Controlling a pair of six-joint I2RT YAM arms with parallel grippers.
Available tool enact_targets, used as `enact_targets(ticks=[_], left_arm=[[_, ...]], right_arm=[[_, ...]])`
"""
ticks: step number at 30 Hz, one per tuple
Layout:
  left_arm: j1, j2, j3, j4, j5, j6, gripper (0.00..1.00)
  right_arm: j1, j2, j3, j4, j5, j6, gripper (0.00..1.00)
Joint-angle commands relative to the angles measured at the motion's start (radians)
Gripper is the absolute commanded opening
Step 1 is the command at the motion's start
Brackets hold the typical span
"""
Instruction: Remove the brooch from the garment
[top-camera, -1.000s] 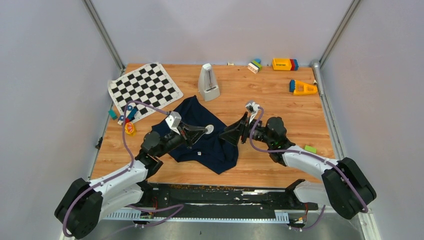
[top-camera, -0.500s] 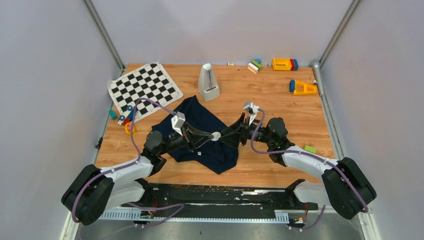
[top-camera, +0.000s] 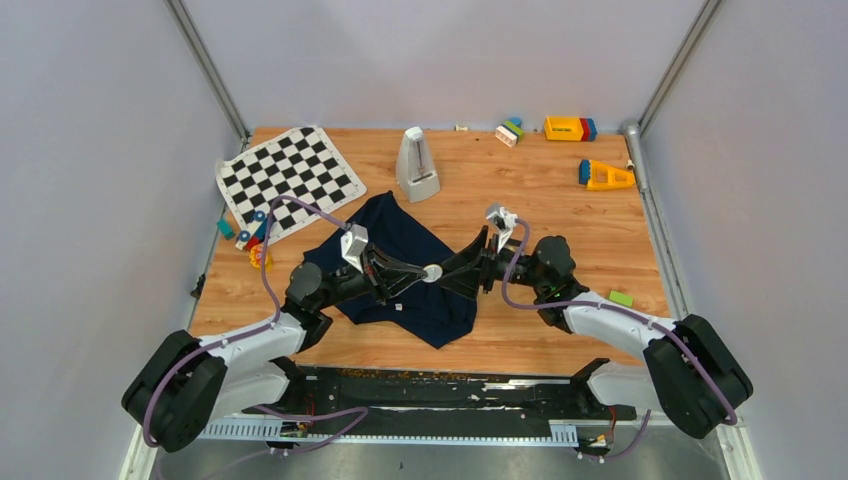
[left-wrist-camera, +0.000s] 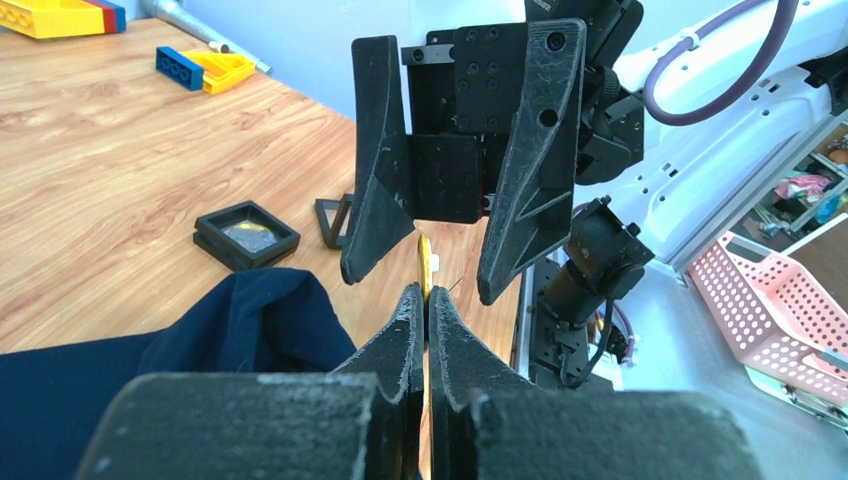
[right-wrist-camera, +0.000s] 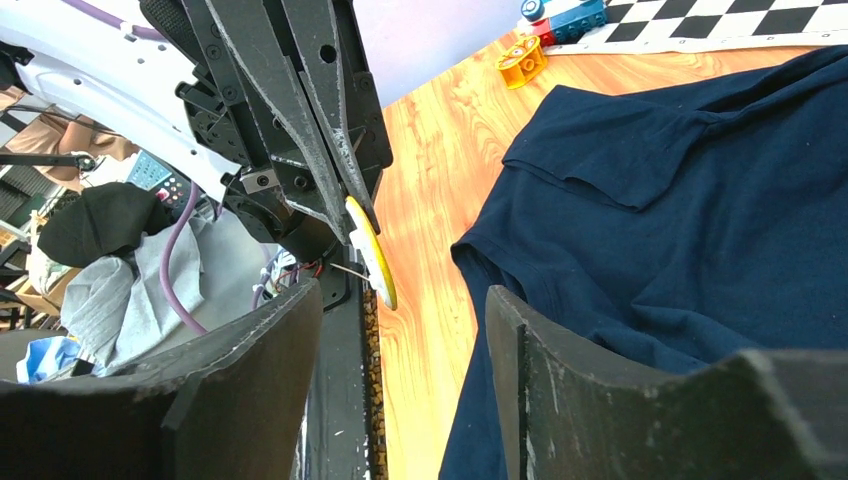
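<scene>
Brooch first: a small round disc, whitish on its face with a yellowish rim, pinched edge-on between the tips of the left gripper, whose fingers are pressed together on it. In the right wrist view the disc hangs in the air, clear of the cloth, with a thin pin sticking out from its back. The shirt, dark navy and rumpled, lies on the counter beneath and behind the disc, one fold bunched up just below the left gripper.

The right gripper faces the disc from the other side with its fingers spread apart, one on each side of it and not touching it.

Further out, two small black boxes sit on the wood beside the shirt. A checkered mat lies at the far left, a grey metronome stands beyond the shirt, and toy blocks are scattered along the far edge.
</scene>
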Motion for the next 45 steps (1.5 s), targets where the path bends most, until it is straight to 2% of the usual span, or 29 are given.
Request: enact_targets(ticks=[1, 11, 24, 41, 45], left_arm=[[0.004, -0.019, 0.018, 0.059, 0.031, -0.007, 0.0], [0.002, -0.005, 0.022, 0.073, 0.048, -0.014, 0.0], [0.004, 0.085, 0.026, 0.187, 0.083, -0.057, 0.0], [0.003, 0.086, 0.019, 0.22, 0.097, -0.057, 0.0], [0.004, 0.089, 0.018, 0.219, 0.098, -0.052, 0.0]], right_arm=[[0.012, 0.003, 0.015, 0.051, -0.027, -0.015, 0.6], [0.018, 0.01, 0.028, 0.03, -0.029, -0.029, 0.53], [0.033, 0.011, 0.044, 0.009, -0.023, -0.016, 0.47], [0.036, 0.016, 0.055, -0.051, 0.079, 0.0, 0.25], [0.035, 0.027, 0.088, -0.127, 0.131, 0.022, 0.21]])
